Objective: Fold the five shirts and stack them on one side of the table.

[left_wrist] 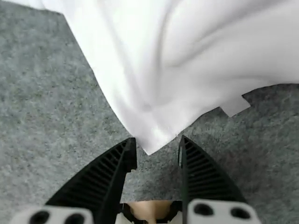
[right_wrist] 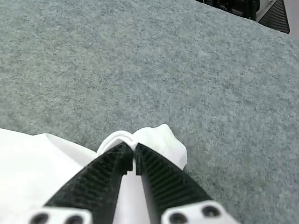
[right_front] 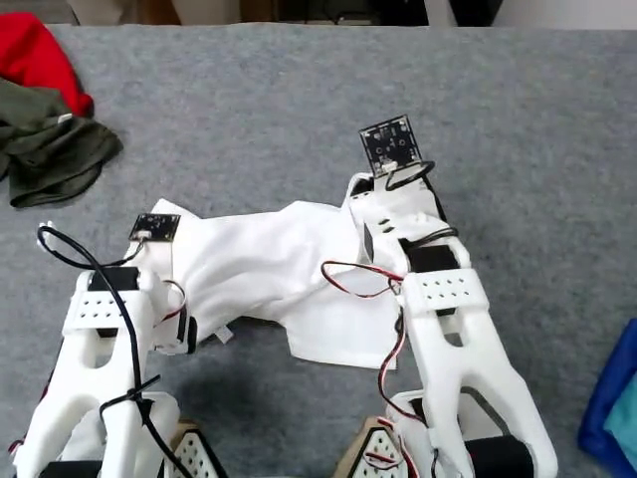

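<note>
cloth sets the terms: the white shirt (right_front: 269, 264) lies crumpled and partly spread in the middle of the grey desk (right_front: 498, 119), between the two arms. it looks thin, light and completely limp. it should lift with almost no effort but will sag, drape and bunch wherever it is not held, and it may drag on the felt-like desk surface rather than slide.

the left pincer (left_wrist: 157, 140) has its jaws apart, low over the desk, with a hem corner (left_wrist: 149, 144) of the shirt lying just between the tips and not yet gripped. the right pincer (right_wrist: 134, 151) has its jaws pressed together on a small bunched fold at the shirt's far edge, a puff of fabric showing just past the tips.

a good hold is on corners and hems, where the doubled, stitched fabric gives more to bite on. a pinch in the middle of a panel would only pull up a peak. with one corner in each pincer, the edge between them can be kept taut so a fold falls straight. a shallow bite on a single layer could slip out.

a red garment (right_front: 35, 55) and a dark green garment (right_front: 50, 144) lie heaped at the desk's far left corner. a blue cloth (right_front: 612, 398) sits at the right edge. all three are well apart from the white shirt.
</note>
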Tool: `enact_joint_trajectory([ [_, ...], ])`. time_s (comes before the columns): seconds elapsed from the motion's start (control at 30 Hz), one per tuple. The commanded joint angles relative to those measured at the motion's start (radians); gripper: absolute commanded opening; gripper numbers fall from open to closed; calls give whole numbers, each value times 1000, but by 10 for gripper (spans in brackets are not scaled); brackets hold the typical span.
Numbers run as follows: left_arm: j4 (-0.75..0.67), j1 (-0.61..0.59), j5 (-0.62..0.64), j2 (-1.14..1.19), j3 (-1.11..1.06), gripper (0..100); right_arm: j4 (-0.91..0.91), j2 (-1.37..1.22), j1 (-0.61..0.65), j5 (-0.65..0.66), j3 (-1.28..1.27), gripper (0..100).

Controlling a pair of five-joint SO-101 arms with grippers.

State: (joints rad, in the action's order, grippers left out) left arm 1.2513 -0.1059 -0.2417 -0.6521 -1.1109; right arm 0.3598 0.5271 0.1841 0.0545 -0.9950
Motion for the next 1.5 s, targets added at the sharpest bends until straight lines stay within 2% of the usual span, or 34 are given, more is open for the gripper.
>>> enact_joint_trajectory([
  [0.0, -17, 0, -11, -12, -9, 161, -23, -2, 15, -12, 47, 5],
  [0.97, -126, -3, -11, -12, -92, 155, -23, -2, 15, -14, 47, 5],
  [1.17, -127, 0, -12, -12, -92, 22, -21, -2, 15, -14, 47, 5],
  [1.47, -127, 0, -52, -12, -77, 19, -21, -2, 15, -12, 47, 5],
])
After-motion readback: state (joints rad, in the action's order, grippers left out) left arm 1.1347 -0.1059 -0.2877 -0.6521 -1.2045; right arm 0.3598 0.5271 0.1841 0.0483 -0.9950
